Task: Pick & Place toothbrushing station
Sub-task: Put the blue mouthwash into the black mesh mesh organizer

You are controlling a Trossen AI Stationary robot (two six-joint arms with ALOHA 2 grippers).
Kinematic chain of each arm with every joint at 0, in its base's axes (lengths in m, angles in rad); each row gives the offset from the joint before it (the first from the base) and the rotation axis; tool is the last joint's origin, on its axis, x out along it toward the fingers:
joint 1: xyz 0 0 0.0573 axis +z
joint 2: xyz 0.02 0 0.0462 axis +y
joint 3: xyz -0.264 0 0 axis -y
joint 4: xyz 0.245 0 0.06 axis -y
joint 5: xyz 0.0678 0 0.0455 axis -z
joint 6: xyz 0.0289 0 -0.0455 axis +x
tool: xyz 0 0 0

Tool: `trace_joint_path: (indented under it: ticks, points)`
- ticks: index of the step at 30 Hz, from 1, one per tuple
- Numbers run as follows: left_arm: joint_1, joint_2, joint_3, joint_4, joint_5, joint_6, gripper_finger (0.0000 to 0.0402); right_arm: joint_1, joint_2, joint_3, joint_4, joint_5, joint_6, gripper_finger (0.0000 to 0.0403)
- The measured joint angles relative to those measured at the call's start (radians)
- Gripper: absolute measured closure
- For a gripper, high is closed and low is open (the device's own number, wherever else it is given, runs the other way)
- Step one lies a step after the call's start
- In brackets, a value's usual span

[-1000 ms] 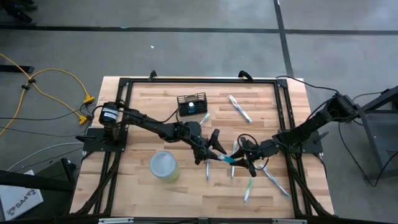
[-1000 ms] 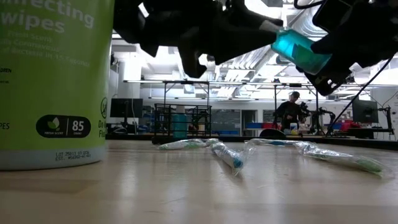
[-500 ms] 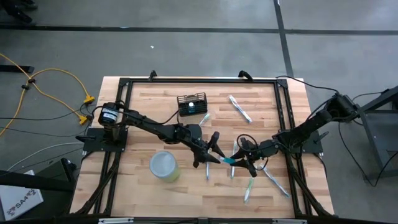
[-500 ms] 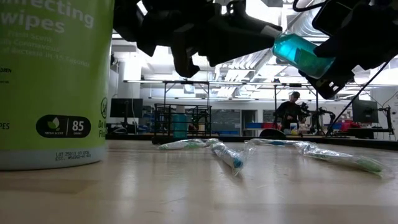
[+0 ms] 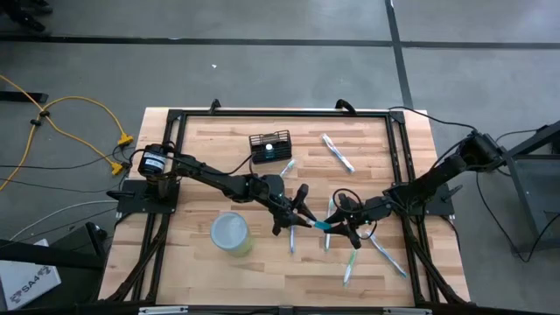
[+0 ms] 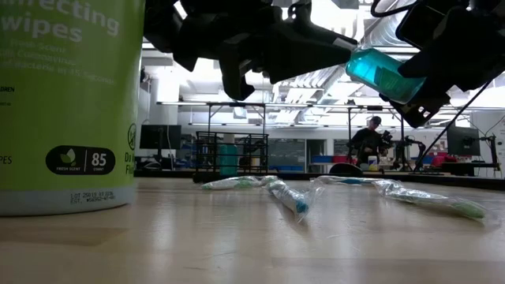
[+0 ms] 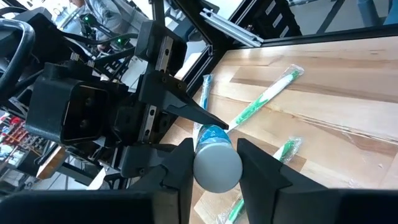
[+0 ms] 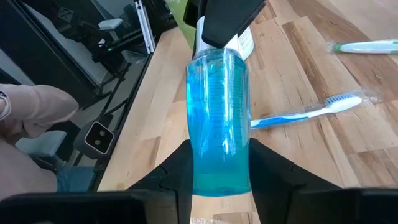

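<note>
Both end effectors [image 5: 312, 223] on one blue bottle [image 5: 322, 225], tilted between them; mesh holder [image 5: 269, 146] long axis crosswise.

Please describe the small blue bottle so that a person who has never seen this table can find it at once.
Look at the middle of the wooden table, where the two dark arms meet. The small blue bottle is in the air there, between the right gripper and the left gripper. It is the only clear blue bottle held up; the wrapped toothbrushes lie flat below.

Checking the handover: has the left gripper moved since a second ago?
Yes. The left gripper has edged toward the blue bottle, away from the wipes tub.
</note>
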Motion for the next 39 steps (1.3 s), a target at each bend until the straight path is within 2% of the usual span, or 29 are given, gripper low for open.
trace_joint_path:
  ticks: [28,39]
  points:
    - [0.000,0.000,0.000,0.006,-0.009,0.001,0.0313,0.000,0.000,0.000,0.004,0.003,-0.011,0.0283]
    - [0.000,0.000,-0.001,0.006,-0.012,0.003,0.0313,0.000,0.000,0.000,0.013,0.018,-0.035,0.0220]
